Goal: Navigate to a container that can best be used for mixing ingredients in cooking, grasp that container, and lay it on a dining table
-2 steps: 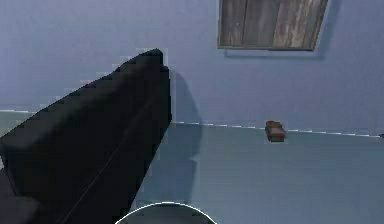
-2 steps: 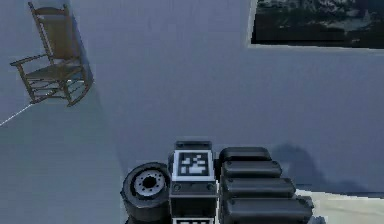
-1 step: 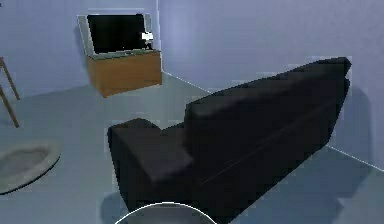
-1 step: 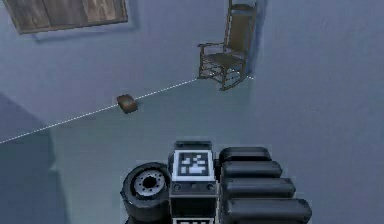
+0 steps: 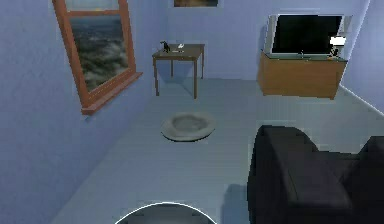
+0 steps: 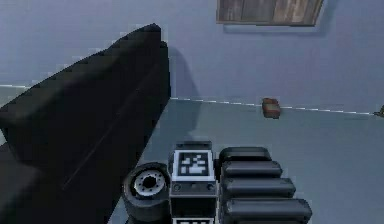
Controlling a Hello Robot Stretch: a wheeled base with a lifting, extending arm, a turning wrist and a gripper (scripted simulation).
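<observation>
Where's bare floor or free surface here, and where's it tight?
Bare floor: between side table and TV stand, around the grey mat, and between black sofa and brown box. Tight: close beside that sofa; the side table's top carries small things.

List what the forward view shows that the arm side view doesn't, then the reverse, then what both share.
In the forward view: a wood-framed window, a small wooden table, a television on a wooden cabinet, a round grey mat. In the arm side view: a small brown box on the floor, the robot's arm. In both: blue walls and a dark sofa, probably the same one.
</observation>
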